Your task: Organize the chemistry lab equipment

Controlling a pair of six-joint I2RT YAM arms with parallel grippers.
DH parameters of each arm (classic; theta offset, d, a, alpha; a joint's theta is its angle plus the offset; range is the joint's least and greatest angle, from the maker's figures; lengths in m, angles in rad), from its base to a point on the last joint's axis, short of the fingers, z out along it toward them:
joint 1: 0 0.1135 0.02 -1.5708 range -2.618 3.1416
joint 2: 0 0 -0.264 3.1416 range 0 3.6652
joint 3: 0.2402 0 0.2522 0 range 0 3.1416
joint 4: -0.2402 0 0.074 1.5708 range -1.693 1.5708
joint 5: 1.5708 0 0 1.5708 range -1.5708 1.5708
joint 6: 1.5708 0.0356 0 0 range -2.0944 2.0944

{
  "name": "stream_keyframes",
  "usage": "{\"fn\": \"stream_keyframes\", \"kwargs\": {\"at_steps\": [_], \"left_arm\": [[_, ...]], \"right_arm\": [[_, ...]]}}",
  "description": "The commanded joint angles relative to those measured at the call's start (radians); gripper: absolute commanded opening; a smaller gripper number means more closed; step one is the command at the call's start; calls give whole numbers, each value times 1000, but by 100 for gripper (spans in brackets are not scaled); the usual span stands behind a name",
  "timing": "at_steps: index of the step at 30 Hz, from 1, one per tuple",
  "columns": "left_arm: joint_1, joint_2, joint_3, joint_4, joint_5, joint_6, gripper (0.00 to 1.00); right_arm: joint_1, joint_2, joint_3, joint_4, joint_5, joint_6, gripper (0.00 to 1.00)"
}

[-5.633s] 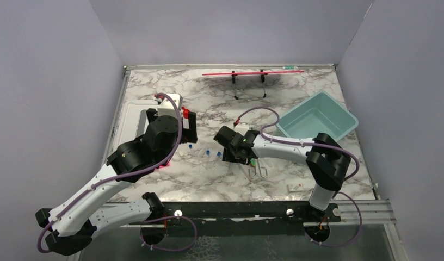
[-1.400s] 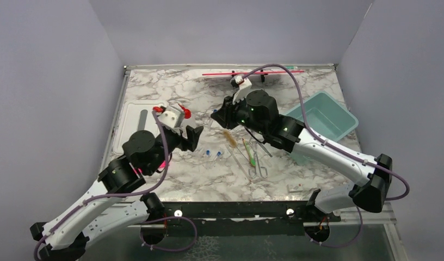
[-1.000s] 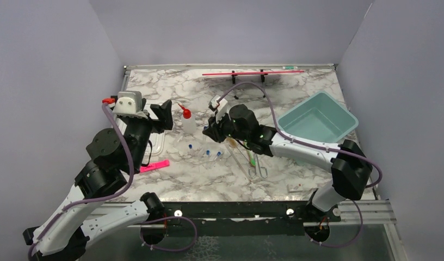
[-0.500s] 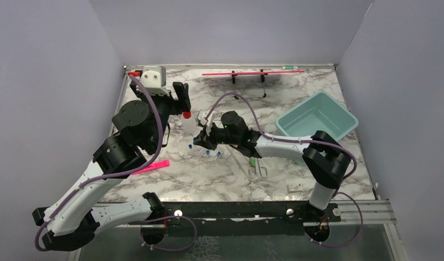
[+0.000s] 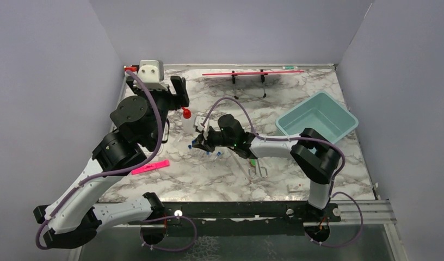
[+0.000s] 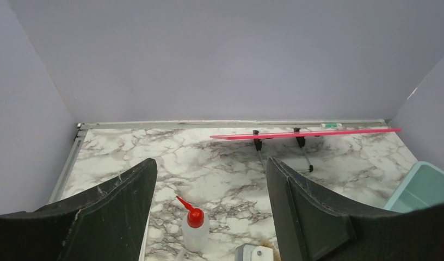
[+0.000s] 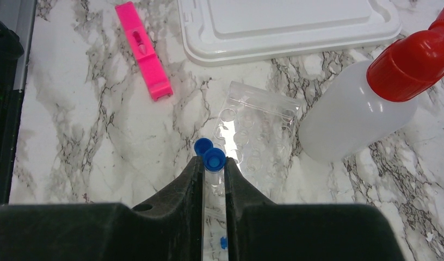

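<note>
The right gripper has its fingers drawn narrow on a blue-capped tube. The clear tube runs back between the two pads and its cap pokes out just past the tips. The tube is lifted off the table. A second blue cap sits touching or nearly touching the first, just ahead of the tips.

Directly beyond lies a clear plastic piece with round wells, flat on the marble and in line with the fingers. Just beside it stands the squeeze bottle with its red nozzle; whether the two touch is unclear. Farther out are a white tray and, well to one side, a pink strip.

The left gripper is held high with its fingers wide apart and nothing between them, pointing level toward the back. Beyond it a red rod rests on a black stand by the back wall, and a teal bin shows at the right edge.

From above, the forceps and green-handled tool lie partly under the right arm.
</note>
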Motion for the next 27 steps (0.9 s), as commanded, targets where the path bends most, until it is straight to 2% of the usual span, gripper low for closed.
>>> {"fn": "stream_keyframes", "kwargs": {"at_steps": [1,11,20,27], "left_arm": [[1,18,33,-4,-41,52,76],[1,33,31,-4,-44,53,76],[1,40,19,-3,-48,51,76],[0,43,20,2,-60,56,76]], "right_arm": [[3,22,7,63,21,-32,13],[3,41,-1,74,44,-46,13],[3,38,7,0,44,-72,13],[3,73,27,-6,35,-59,19]]}}
